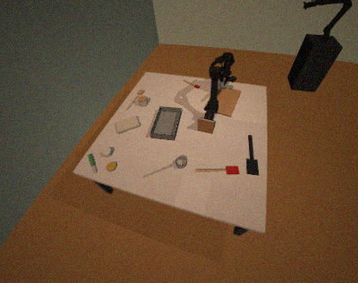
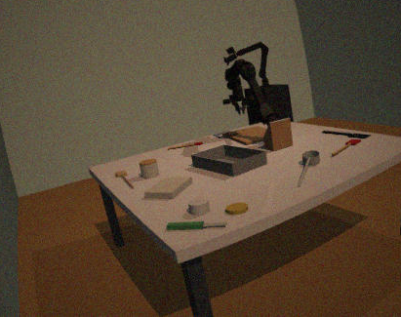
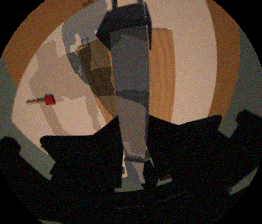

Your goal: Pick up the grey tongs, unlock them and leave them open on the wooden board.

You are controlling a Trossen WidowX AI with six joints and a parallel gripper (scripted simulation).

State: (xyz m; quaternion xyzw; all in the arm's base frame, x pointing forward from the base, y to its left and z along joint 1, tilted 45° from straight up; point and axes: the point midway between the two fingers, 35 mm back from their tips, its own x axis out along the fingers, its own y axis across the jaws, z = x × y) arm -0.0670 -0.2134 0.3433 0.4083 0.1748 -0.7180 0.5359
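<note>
The grey tongs (image 3: pixel 131 65) are between the fingers of my gripper (image 3: pixel 130 115) (image 2: pixel 240 111). They run as one long grey bar up the middle of the wrist view, with a darker block at the far end. I see no gap between their arms; whether they are locked is too small to tell. My gripper is shut on them and held above the table, pointing down, in the exterior view. The wooden board (image 1: pixel 230 104) (image 3: pixel 162 75) lies below, partly hidden behind the tongs in the wrist view. The roasting tin (image 1: pixel 165 121) (image 2: pixel 213 165) has no tongs across it.
An upright brown block (image 1: pixel 206 125) (image 2: pixel 281 135) stands between tin and board, near the arm's lower end. A small red-tipped tool (image 1: pixel 197 86) (image 3: pixel 49 99) lies beyond the tin. A black spatula (image 1: pixel 252 166), a red-headed tool (image 1: pixel 232 170) and a strainer-like ladle (image 1: pixel 180 162) lie farther off.
</note>
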